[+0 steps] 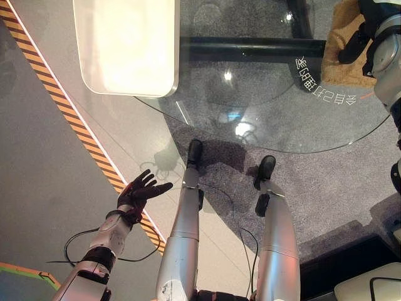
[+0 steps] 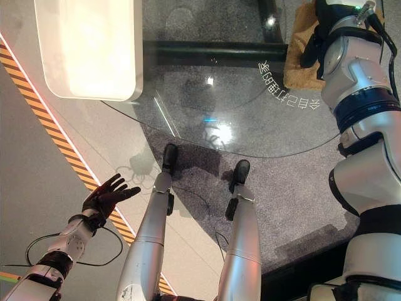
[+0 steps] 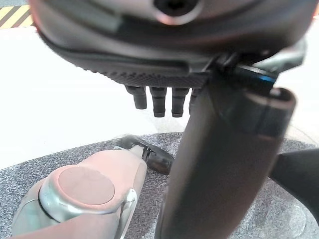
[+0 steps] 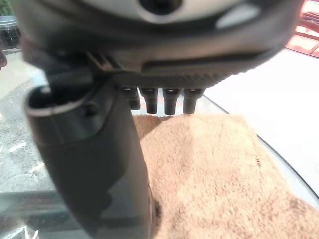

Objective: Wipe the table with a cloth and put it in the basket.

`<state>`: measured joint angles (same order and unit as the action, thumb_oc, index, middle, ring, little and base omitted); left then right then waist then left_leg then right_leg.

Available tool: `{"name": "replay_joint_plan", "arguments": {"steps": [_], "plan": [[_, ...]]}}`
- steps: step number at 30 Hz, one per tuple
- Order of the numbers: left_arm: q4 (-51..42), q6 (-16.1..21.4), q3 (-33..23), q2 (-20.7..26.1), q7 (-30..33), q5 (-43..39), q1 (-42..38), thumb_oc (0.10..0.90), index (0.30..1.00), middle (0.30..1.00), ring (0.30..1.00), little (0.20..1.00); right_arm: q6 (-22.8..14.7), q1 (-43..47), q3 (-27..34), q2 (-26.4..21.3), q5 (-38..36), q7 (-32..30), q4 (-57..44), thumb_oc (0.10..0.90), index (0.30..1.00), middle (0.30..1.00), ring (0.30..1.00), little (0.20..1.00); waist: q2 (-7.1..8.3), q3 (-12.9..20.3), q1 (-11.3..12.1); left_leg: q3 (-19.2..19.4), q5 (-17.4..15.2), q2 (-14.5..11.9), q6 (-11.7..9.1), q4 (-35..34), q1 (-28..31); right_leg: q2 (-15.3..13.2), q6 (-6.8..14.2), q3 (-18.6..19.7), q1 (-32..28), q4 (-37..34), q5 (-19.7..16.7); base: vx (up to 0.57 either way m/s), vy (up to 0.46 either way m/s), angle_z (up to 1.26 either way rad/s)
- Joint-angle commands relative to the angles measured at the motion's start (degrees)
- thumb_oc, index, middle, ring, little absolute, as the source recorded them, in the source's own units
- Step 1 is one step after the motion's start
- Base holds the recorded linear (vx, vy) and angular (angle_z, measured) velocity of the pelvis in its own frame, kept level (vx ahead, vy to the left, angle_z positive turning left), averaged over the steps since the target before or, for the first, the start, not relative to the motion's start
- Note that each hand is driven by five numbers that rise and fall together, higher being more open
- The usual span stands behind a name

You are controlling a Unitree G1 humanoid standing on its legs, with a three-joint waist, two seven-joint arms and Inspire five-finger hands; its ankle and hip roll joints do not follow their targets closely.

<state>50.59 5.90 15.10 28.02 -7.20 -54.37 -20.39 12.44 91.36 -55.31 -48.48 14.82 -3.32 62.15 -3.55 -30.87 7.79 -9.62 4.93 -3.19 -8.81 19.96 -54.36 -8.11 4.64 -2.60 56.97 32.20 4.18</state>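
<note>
table (image 1: 282, 135): round glass top across the upper middle and right of the frame.
tray (image 1: 125, 44): white, upper left, lying over the table's edge.
cloth (image 4: 214, 174): tan, flat on the glass at the upper right.
right hand (image 2: 313, 44): on the cloth, fingers straight.
left hand (image 1: 141, 191): lower left, fingers spread, holding nothing.

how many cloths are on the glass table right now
1. A tan cloth lies at the far right edge of the round glass table, under the right hand. More could be hidden beyond the views' edges or behind the right arm.
</note>
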Motion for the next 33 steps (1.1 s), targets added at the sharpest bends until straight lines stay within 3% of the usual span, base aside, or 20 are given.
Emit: {"name": "replay_joint_plan", "arguments": {"steps": [1, 33], "plan": [[-0.19, 1.73, -0.4, 2.28, -0.28, -0.95, 4.18, 0.8, 0.9, 0.9, 0.9, 0.9, 0.43, 3.11, -3.65, -5.67, 1.2, -0.14, 0.55, 0.1, 0.3, 0.3, 0.3, 0.2, -1.79, 1.07, -0.02, 3.44, -2.62, 5.97, 6.9, 1.03, -0.49, 5.55, -3.96, -5.21, -1.8, -3.41, 0.77, 0.0, 0.0, 0.0], [-0.59, 1.61, -0.08, 2.47, -0.62, -1.27, 3.81, 0.8, 0.9, 0.9, 0.9, 0.9, 0.3, 2.5, -2.92, -5.61, 1.33, -0.52, 0.5, 0.1, 0.3, 0.3, 0.3, 0.2, -1.83, 1.07, -0.12, 3.65, -2.26, 5.93, 6.97, 0.05, -0.08, 5.71, -3.85, -5.39, -2.02, -4.16, 0.41, 0.0, 0.0, 0.0]]}}
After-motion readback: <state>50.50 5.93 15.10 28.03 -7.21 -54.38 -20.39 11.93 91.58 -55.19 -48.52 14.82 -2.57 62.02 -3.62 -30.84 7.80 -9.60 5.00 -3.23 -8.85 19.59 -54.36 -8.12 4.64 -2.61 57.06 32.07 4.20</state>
